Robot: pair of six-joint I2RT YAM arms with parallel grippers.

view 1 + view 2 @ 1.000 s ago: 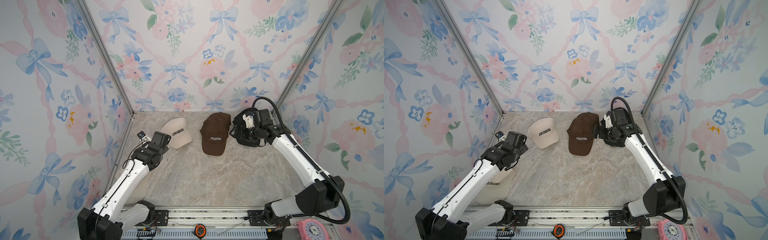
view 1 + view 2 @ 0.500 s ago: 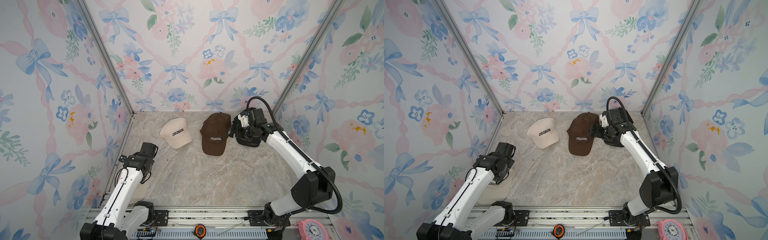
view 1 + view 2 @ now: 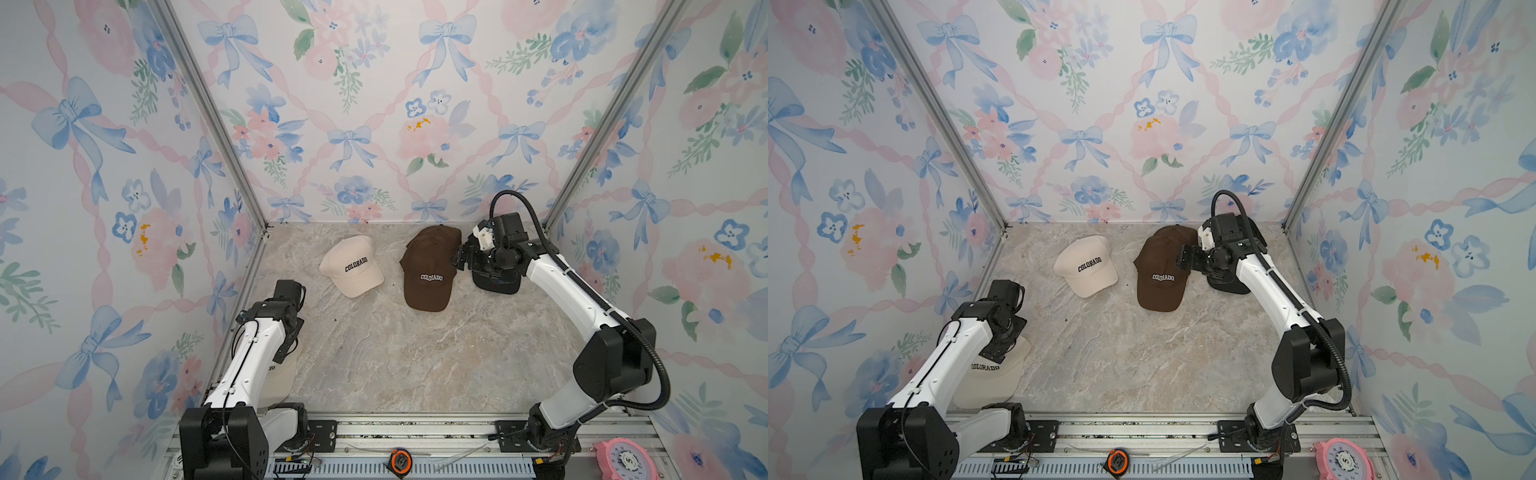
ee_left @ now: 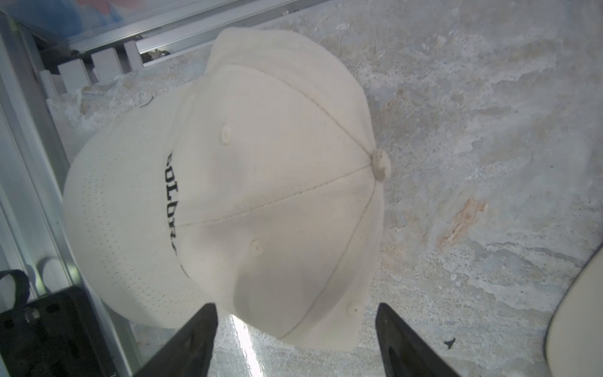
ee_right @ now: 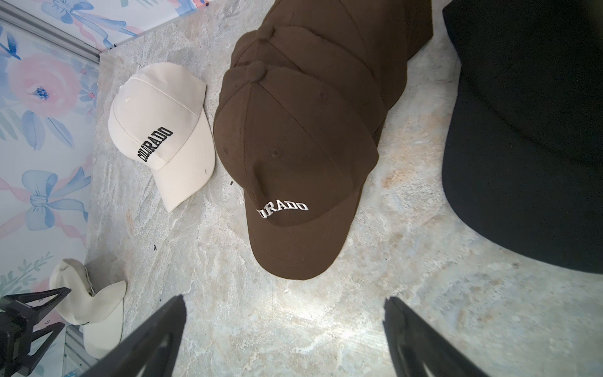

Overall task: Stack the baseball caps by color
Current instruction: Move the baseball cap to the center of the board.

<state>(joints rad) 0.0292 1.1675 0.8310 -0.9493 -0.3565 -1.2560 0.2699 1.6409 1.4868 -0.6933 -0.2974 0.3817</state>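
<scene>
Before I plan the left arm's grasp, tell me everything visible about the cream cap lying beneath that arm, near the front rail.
The cream cap is soft fabric, stitched in panels with small eyelets and a top button. Black COLORADO lettering sits above a brim that looks perforated. It lies crown up on the marble-look table, in the near left corner, brim toward the aluminium front rail. The open left gripper hovers over the crown's edge, apparently not touching.

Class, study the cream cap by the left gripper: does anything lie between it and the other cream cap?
Nothing visible does. Bare tabletop separates the near cream cap from the far cream cap; the brown caps lie off to one side.
</scene>
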